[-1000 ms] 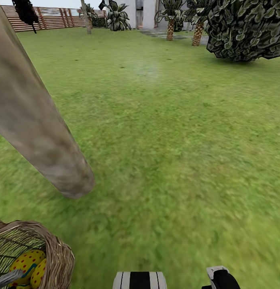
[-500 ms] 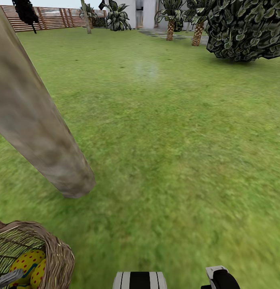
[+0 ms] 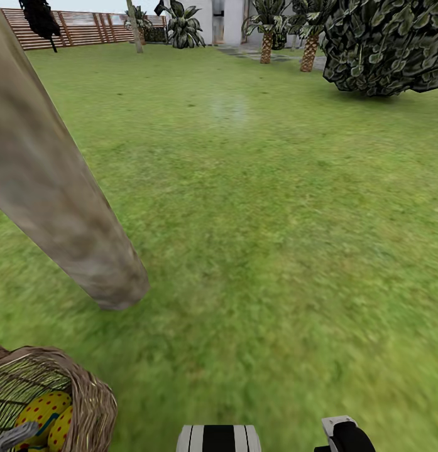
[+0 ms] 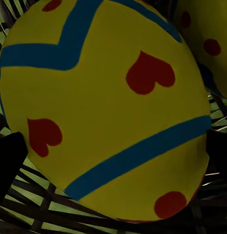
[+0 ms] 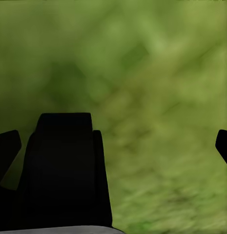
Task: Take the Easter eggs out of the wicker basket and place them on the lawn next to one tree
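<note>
Eggs in basket, just beside tree trunk on lawn. Left fingers spread wide either side of striped egg, touching it. Right fingers parted over grass, empty. Egg judged light, rigid, smooth, likely slippery: grip across widest middle, with moderate squeeze.

no readable text, labels, brands, numbers or signs anywhere
</note>
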